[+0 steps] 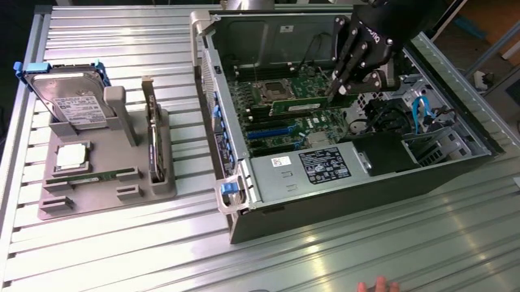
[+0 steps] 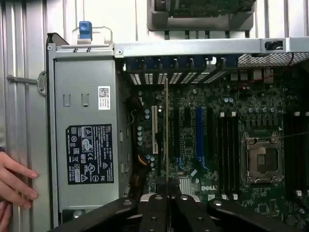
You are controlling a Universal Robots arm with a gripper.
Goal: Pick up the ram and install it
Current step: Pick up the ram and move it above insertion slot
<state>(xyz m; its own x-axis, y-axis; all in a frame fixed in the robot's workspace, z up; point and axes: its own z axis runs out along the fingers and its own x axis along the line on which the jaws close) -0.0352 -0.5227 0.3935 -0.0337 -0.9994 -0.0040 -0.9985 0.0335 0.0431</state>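
Underneath everything, a ribbed metal desk (image 1: 122, 243). On it, toward the exterior view's right, an open computer case (image 1: 243, 36) lying on its side, with the motherboard (image 1: 284, 131) facing up and a grey power supply (image 1: 317, 167) at the near end. Toward the exterior view's left, a grey holder tray (image 1: 97, 198) carrying an upright hard drive (image 1: 69, 100).

Reaching down into the case from above, the black pincer (image 1: 340, 91), closed on the ram (image 1: 305, 106) and clamping it between its fingers. Holds the green stick on edge, one long thin side turned down toward the motherboard. Long axis along the exterior view's left-right, roughly parallel to the long slots on the board. Most of the visible length reaching from the fingers toward the exterior view's left, over the board just beside the processor socket (image 1: 272, 91). Hard to tell whether the lower edge touches the board or any slot.

From the wrist camera, seen edge-on as a thin line running straight out from between the fingertips, in line with the slots beneath.

On the desk near the power-supply end of the case, a person's hand (image 2: 12, 186), fingers apart from the case wall.
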